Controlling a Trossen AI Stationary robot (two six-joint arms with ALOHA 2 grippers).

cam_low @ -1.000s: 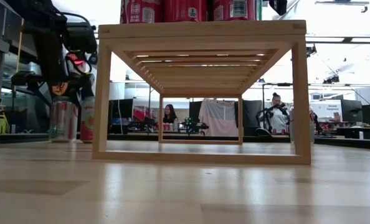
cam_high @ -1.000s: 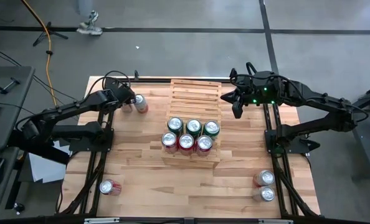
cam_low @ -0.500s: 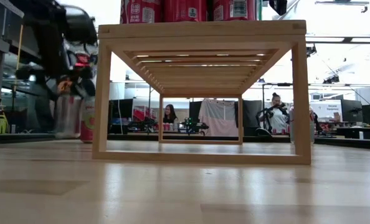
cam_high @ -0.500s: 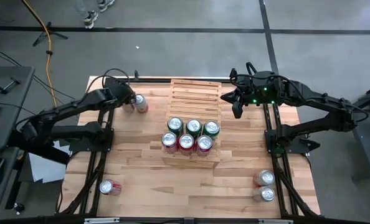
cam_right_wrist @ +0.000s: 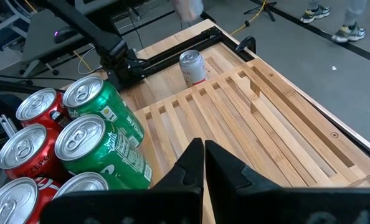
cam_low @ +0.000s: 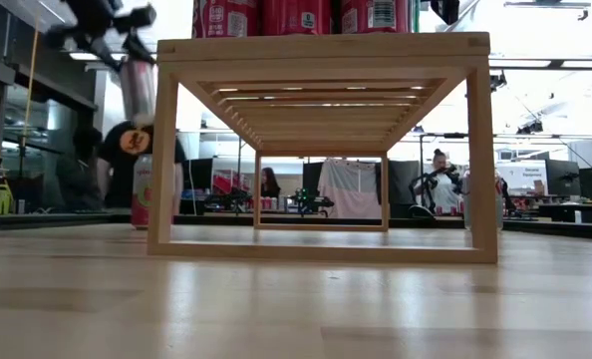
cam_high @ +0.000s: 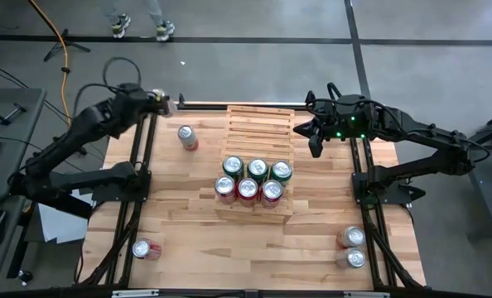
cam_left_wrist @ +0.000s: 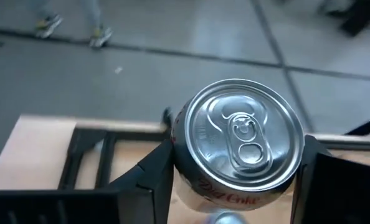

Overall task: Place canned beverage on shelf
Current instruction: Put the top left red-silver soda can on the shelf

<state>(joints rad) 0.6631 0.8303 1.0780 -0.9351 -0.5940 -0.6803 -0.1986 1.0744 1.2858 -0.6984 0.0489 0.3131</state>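
Cut off, blurred, or hidden

In the low view the cans (cam_low: 298,16) atop the shelf (cam_low: 321,48) are cut by the top edge; the raised silver can (cam_low: 137,90) is motion-blurred. In the left wrist view, the bottom edge crops another can, on the table.

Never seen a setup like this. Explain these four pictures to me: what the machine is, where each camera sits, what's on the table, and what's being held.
It is a robot with two dark arms at a wooden table. One camera looks straight down, one sits at tabletop height, and one rides on each wrist. In the middle stands the shelf, a pale slatted rack with six cans on its near end. More cans stand loose: a red can beside the shelf and others near the table's corners. The left gripper, raised over the far left corner, is shut on a silver can; its wrist camera looks down on the lid. The right gripper is shut, holds nothing and waits by the shelf's far right corner.
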